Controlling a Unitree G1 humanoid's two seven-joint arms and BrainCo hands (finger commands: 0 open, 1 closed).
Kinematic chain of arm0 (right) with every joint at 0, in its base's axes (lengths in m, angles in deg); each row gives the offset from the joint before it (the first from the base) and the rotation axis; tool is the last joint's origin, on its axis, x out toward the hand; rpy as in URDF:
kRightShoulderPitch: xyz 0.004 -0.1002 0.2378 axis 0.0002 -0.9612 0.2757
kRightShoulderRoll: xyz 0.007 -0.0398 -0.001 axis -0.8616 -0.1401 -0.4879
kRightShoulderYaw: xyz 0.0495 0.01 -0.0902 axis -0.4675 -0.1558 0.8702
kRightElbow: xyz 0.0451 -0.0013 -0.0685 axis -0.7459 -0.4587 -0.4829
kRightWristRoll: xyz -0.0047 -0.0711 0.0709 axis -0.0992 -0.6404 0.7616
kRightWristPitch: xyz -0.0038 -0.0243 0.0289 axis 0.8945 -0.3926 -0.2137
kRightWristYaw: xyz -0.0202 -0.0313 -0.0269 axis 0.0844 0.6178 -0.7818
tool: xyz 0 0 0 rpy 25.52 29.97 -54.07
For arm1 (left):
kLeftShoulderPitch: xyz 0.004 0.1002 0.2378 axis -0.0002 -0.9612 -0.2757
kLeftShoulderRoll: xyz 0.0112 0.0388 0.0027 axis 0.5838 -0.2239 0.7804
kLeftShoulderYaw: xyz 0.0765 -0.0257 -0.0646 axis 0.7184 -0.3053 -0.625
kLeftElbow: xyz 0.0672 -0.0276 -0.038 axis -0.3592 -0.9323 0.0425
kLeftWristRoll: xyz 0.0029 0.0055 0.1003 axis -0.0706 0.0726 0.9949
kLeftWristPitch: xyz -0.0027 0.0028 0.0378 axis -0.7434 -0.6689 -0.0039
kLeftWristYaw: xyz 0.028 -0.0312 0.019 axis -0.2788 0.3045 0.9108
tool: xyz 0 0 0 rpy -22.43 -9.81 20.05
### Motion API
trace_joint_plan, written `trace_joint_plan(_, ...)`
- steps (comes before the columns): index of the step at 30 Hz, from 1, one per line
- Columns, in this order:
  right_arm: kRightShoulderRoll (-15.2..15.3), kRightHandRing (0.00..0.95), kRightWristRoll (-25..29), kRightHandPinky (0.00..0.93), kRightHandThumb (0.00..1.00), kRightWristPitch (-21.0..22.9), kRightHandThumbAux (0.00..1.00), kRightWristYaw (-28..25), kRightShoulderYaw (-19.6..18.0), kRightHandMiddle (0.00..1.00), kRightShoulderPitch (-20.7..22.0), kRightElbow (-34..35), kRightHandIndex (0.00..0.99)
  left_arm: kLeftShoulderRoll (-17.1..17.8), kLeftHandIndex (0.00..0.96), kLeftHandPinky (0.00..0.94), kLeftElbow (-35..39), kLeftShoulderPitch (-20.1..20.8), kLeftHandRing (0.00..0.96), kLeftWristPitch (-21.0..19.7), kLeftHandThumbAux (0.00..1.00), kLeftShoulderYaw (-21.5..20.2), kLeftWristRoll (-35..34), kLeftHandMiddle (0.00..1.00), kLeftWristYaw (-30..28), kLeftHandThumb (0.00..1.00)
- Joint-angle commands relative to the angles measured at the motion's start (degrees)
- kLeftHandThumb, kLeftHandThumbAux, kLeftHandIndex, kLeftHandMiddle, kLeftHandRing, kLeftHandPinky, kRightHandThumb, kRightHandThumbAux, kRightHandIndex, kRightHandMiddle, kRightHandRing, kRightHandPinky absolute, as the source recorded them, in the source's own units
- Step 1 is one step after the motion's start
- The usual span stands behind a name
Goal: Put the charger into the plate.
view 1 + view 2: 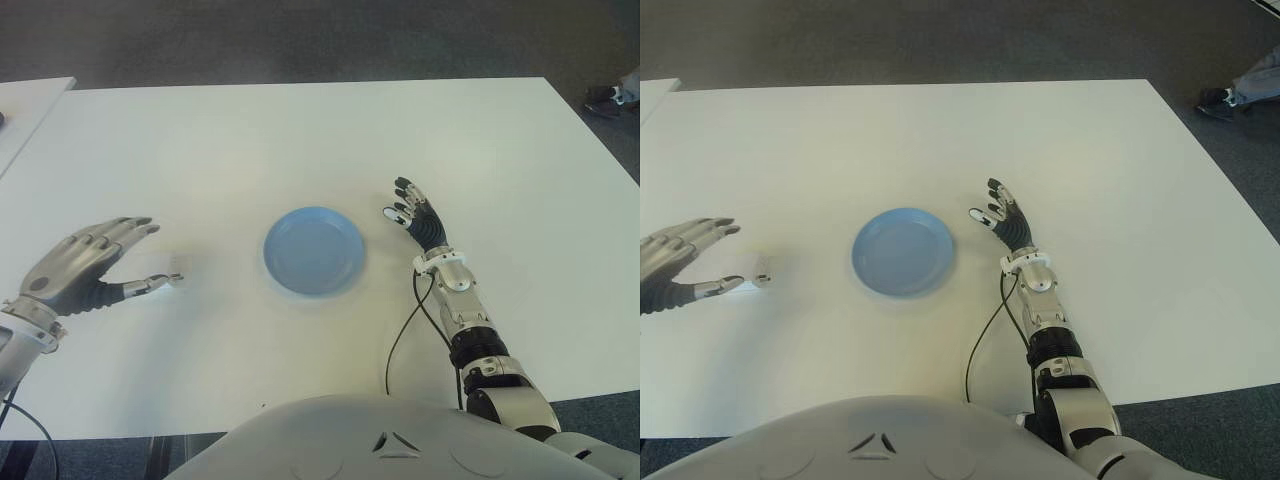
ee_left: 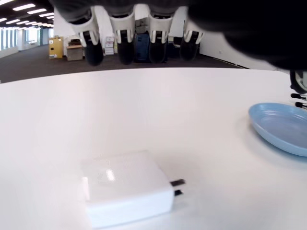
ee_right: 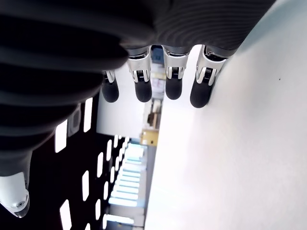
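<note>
A small white charger (image 2: 127, 187) with two prongs lies flat on the white table (image 1: 300, 140), left of the plate. In the eye views the charger (image 1: 760, 270) is just beyond the thumb tip of my left hand (image 1: 152, 256). That hand hovers open over it, fingers spread and holding nothing. The empty light-blue plate (image 1: 313, 250) sits in the middle of the table, its rim (image 2: 280, 127) also visible in the left wrist view. My right hand (image 1: 408, 212) shows just right of the plate, fingers extended and holding nothing.
A black cable (image 1: 400, 335) loops on the table beside my right forearm. A second white table (image 1: 25, 105) adjoins at the far left. A person's shoe (image 1: 610, 95) is on the floor past the table's far right corner.
</note>
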Motion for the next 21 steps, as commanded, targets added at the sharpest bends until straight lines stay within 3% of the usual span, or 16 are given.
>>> trace_joint_plan(1, 0.1, 0.042, -0.3, 0.096, 0.062, 1.6, 0.56, 0.1, 0.1, 0.025, -0.9, -1.4, 0.0, -0.8, 0.0, 0.0, 1.2, 0.2, 0.0, -0.6, 0.096, 2.2, -1.0, 0.0, -3.0, 0.452)
trace_joint_plan(12, 0.1, 0.04, -0.5, 0.093, 0.062, 1.4, 0.558, 0.2, 0.1, 0.023, -1.1, -1.3, 0.0, -1.0, 0.0, 0.0, 0.5, 1.9, 0.0, -1.8, 0.088, 4.8, 1.2, 0.0, -3.8, 0.485)
trace_joint_plan(21, 0.4, 0.038, -0.7, 0.093, 0.061, 1.4, 0.54, 0.2, 0.3, 0.021, -1.5, -0.7, 0.0, -0.9, 0.0, 0.0, -1.2, 3.0, 0.0, -0.4, 0.082, 6.5, 2.9, 0.0, -1.9, 0.472)
